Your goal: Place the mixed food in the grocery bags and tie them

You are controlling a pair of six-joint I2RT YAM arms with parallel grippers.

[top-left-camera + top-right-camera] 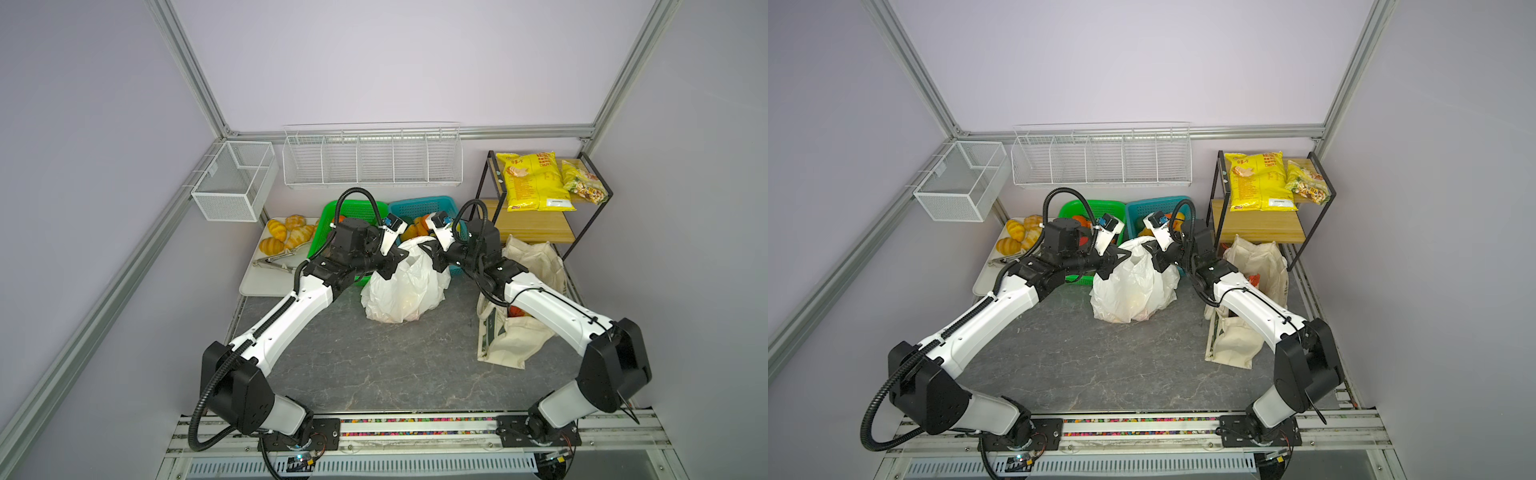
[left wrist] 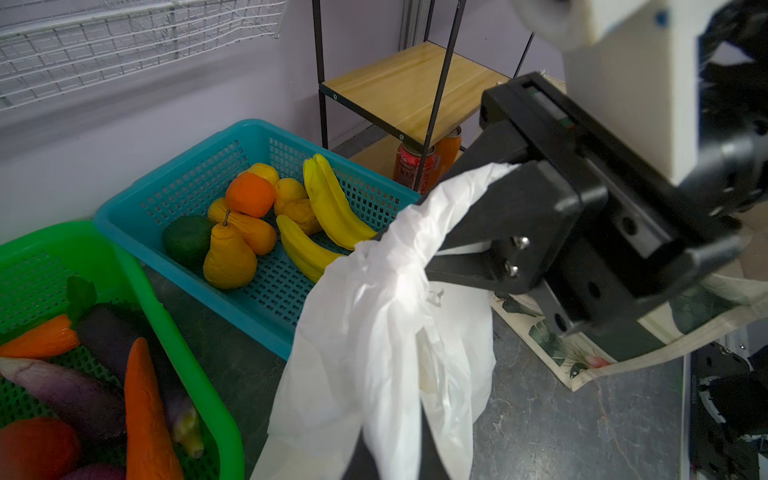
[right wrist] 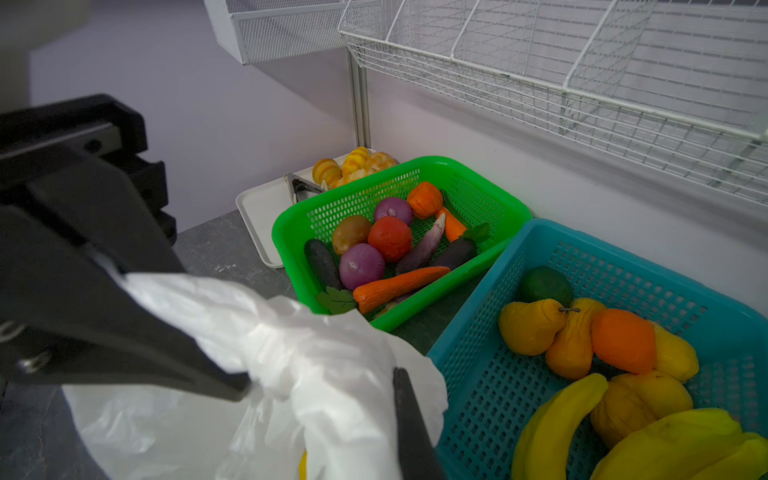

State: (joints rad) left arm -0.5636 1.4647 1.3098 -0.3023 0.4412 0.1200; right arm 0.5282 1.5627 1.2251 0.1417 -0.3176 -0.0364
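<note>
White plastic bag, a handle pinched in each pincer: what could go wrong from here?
The white plastic bag may tear or slip from the shut left pincer or right pincer under tension.
The pincers sit close together; crossing handles to knot risks a collision.
Lifting could drag the bag into the teal basket behind it.

White arm links (image 1: 291,316), black joints (image 1: 245,395), corrugated black cable conduit (image 1: 357,190), silver screws (image 2: 520,241).

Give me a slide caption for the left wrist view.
Right gripper shut on a handle of the white plastic bag, blue fruit basket and green vegetable basket nearby.
</note>
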